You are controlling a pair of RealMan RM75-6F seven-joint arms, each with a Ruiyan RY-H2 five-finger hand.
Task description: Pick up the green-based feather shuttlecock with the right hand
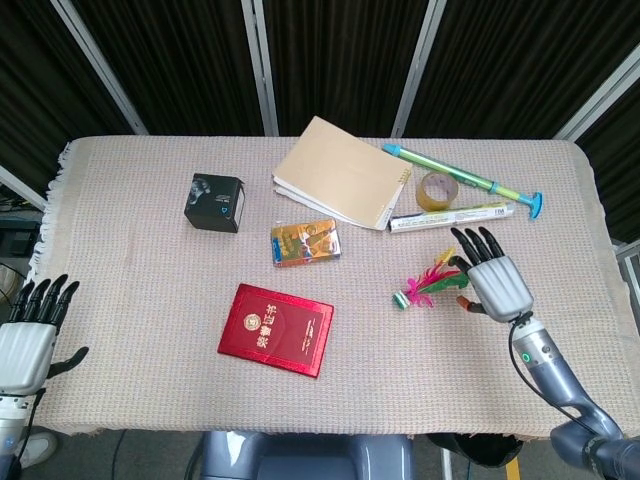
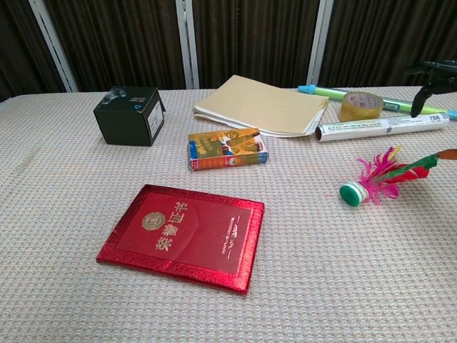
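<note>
Table (image 1: pixel 150 300) draped in beige woven cloth (image 1: pixel 120 260), fringed at 9 o'clock. Dark pleated curtains (image 1: pixel 330 60) with pale upright frame bars (image 1: pixel 262 65) at 12 o'clock.

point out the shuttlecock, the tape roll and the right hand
shuttlecock (image 2: pixel 351 194), chest view, on its green base
tape roll (image 1: pixel 437 190), head view, on the roll's front wall
right hand (image 1: pixel 497 283), head view, on the grey back of the hand
</note>
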